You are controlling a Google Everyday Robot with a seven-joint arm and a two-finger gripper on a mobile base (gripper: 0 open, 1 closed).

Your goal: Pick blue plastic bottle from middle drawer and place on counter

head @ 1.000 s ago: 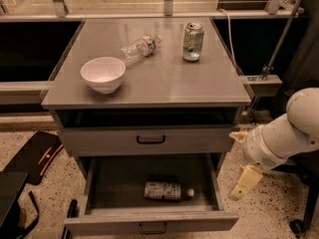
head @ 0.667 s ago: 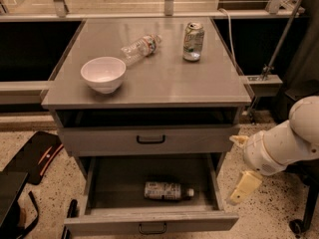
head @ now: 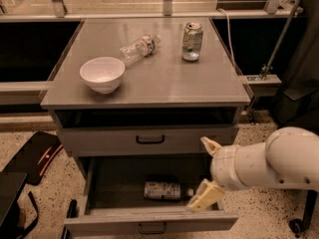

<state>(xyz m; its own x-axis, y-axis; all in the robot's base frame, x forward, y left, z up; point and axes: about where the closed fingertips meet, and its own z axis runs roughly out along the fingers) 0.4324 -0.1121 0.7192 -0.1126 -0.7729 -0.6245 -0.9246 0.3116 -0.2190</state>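
Observation:
The blue plastic bottle [head: 162, 190] lies on its side in the open middle drawer [head: 149, 222], cap pointing right. My gripper [head: 206, 172] hangs over the drawer's right end, just right of and above the bottle's cap. Its cream fingers [head: 203, 196] are spread apart, one high and one low, with nothing between them. The white arm reaches in from the right. The grey counter [head: 159, 83] is above.
On the counter stand a white bowl [head: 102, 73], a clear bottle with a red-and-white label [head: 139, 48] lying down, and a green-and-white can [head: 192, 41]. A closed drawer [head: 149, 140] sits above the open one. A black and red object [head: 35, 153] lies on the floor at left.
My arm and gripper have moved left, from beside the cabinet's right edge to over the right end of the open drawer. The bottle has not moved.

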